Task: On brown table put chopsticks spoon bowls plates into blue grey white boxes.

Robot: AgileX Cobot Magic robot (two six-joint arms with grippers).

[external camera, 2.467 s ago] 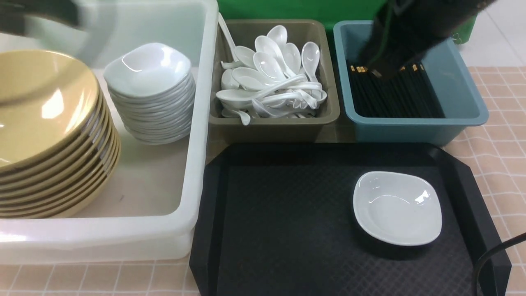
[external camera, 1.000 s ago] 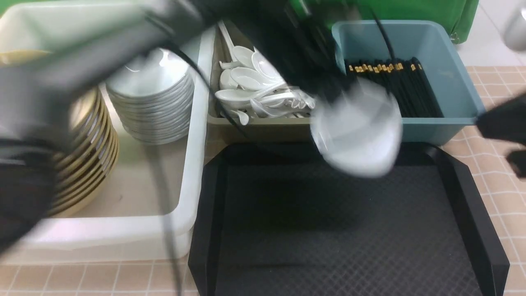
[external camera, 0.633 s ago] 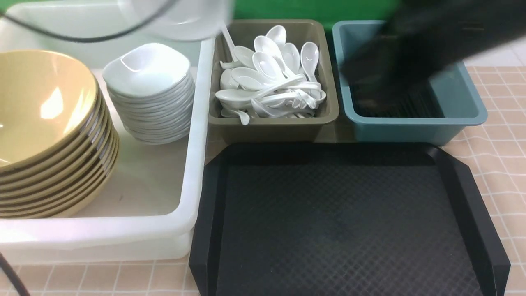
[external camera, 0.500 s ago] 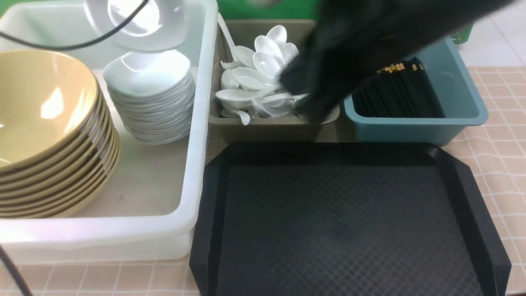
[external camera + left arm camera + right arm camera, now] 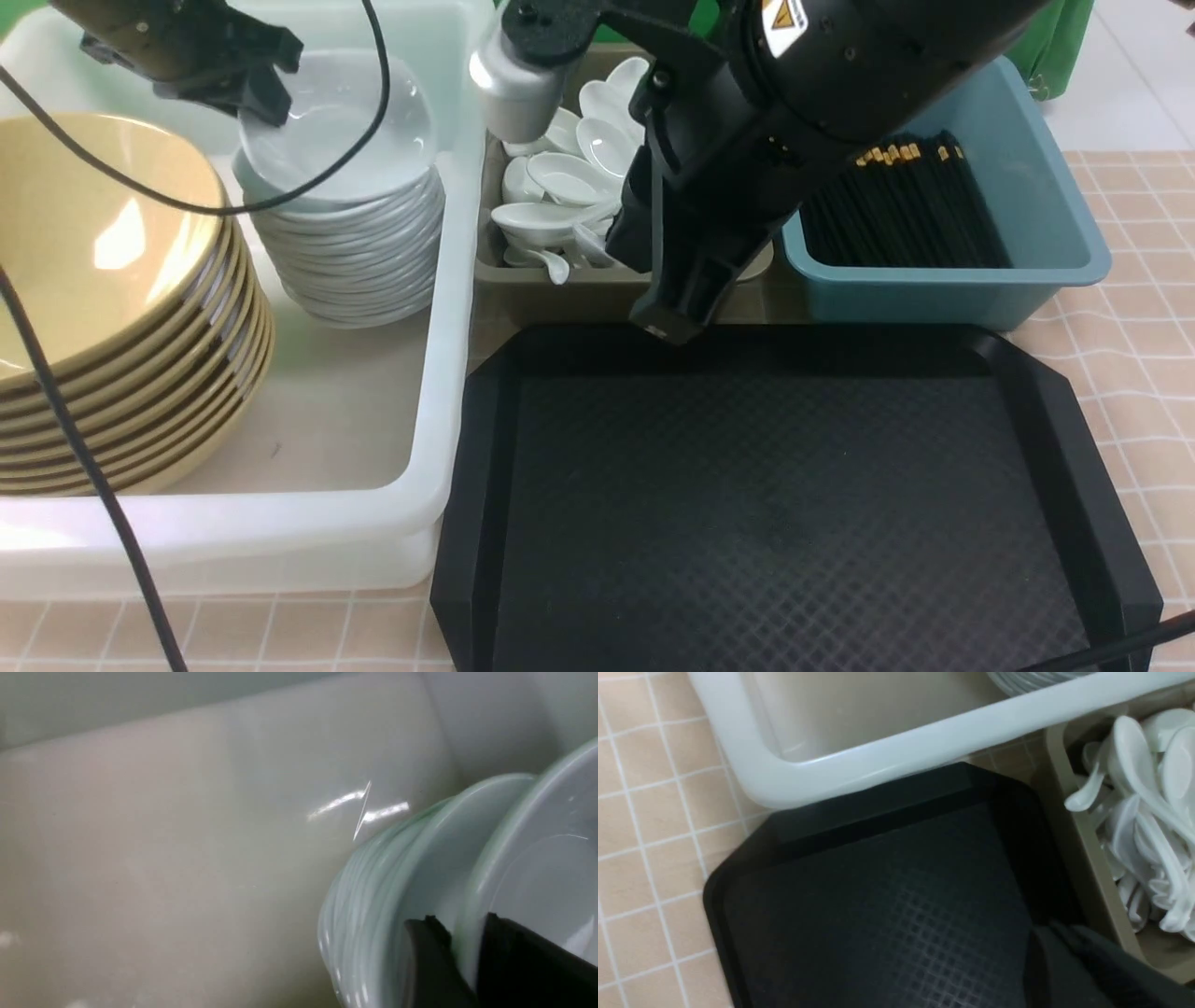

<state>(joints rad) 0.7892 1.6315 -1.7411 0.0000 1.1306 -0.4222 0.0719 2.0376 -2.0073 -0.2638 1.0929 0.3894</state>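
Observation:
Inside the white box (image 5: 448, 327), my left gripper (image 5: 266, 98) is shut on the rim of a white plate (image 5: 345, 121) that lies on top of the stack of plates (image 5: 355, 252). The left wrist view shows that plate (image 5: 537, 882) with its rim between the two fingers of the left gripper (image 5: 460, 921). Yellow bowls (image 5: 103, 280) are stacked beside the plates. Spoons (image 5: 560, 177) fill the grey box (image 5: 560, 299), and chopsticks (image 5: 906, 205) lie in the blue box (image 5: 1027, 233). My right gripper (image 5: 667, 327) hangs shut with nothing in it, over the black tray's far edge.
The black tray (image 5: 775, 523) lies in front of the boxes on the brown table (image 5: 1139, 327). The right arm crosses above the grey and blue boxes. A black cable hangs over the bowls. The right wrist view shows the right gripper (image 5: 1052, 933) beside the grey box (image 5: 1083, 858).
The left gripper lifted the white plate off the black tray and brought it onto the plate stack in the white box. The right arm swung from the blue box to the tray's far edge.

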